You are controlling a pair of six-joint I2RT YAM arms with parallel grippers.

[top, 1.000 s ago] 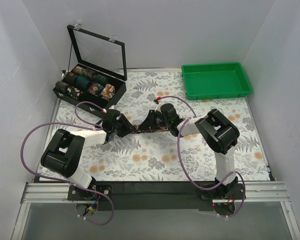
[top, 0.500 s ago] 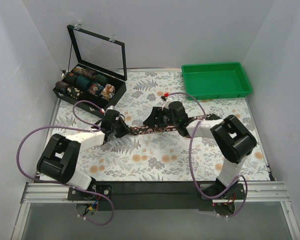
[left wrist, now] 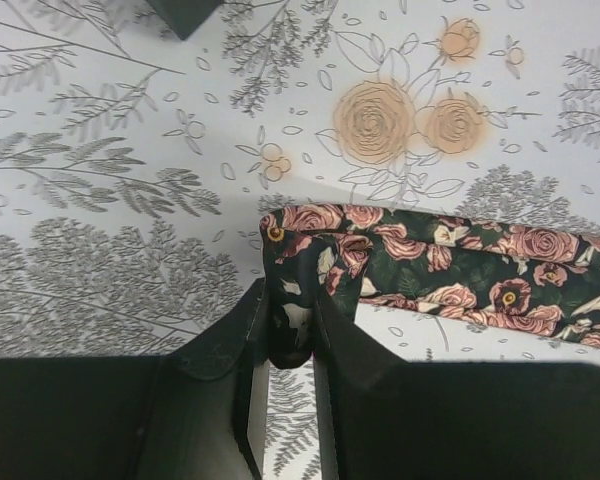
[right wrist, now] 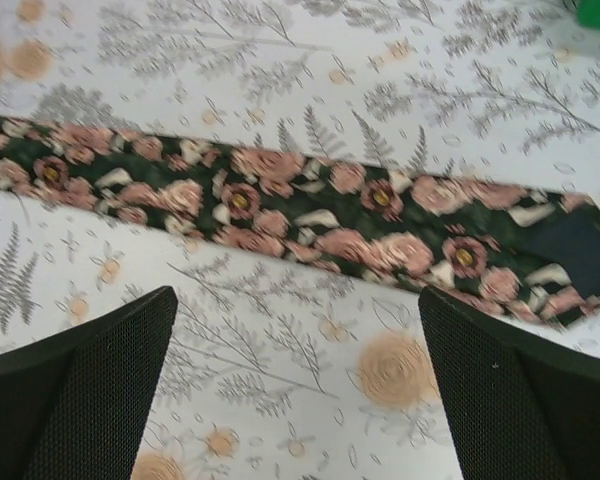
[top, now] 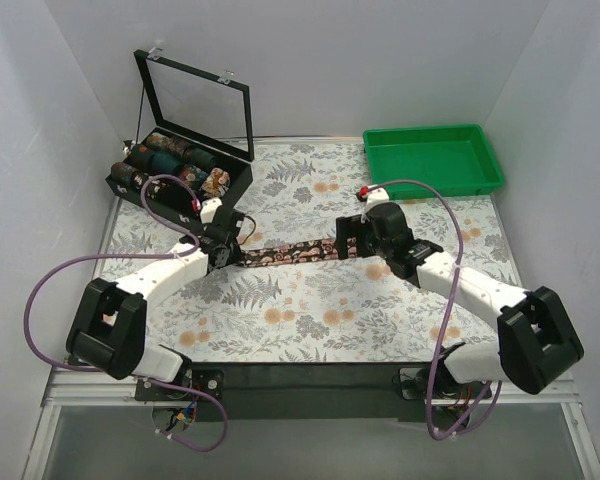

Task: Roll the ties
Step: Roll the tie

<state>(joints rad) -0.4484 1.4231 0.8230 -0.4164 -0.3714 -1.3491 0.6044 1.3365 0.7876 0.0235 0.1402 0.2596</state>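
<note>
As the left pincer (left wrist: 291,318) grips its end, rose-print tie (left wrist: 460,270) flat

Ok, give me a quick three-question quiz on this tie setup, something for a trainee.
1. True or false: the left claw is shut on the tie.
2. The right claw above the tie is: A shut, B open, C holding a roll.
3. Fill in: the rolled ties sit in the black ____.
Key: 1 true; 2 B; 3 box.
</note>
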